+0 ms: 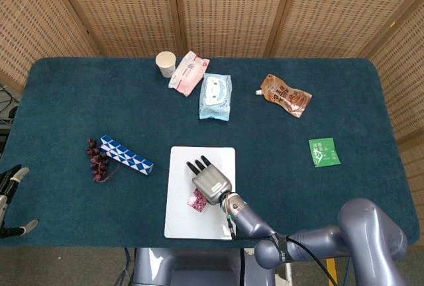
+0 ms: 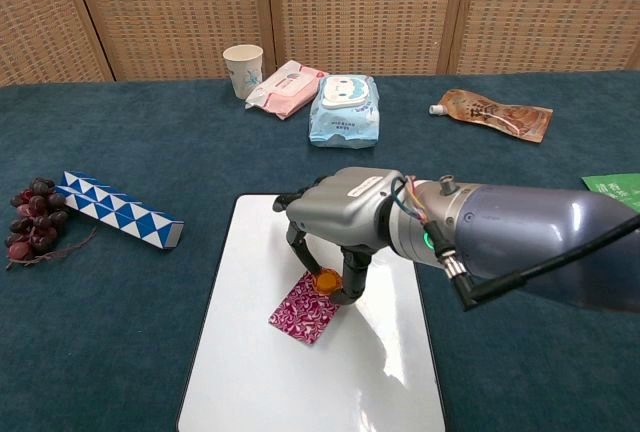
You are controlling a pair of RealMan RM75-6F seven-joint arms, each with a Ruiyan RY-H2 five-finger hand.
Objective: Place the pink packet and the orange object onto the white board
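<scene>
Near the centre of the chest view, the right hand (image 2: 335, 222) hangs over the white board (image 2: 250, 372), its fingers curled down and pinching the small orange object (image 2: 327, 279) just above the pink packet (image 2: 305, 310). The packet lies on the board, partly under the hand. From the head view, the hand (image 1: 211, 183) covers the board's middle. At the lower left edge of that view, the left hand (image 1: 12, 200) shows spread, empty fingers.

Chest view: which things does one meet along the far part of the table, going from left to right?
Paper cup → pink wipes pack → blue wipes pack → brown pouch.
</scene>
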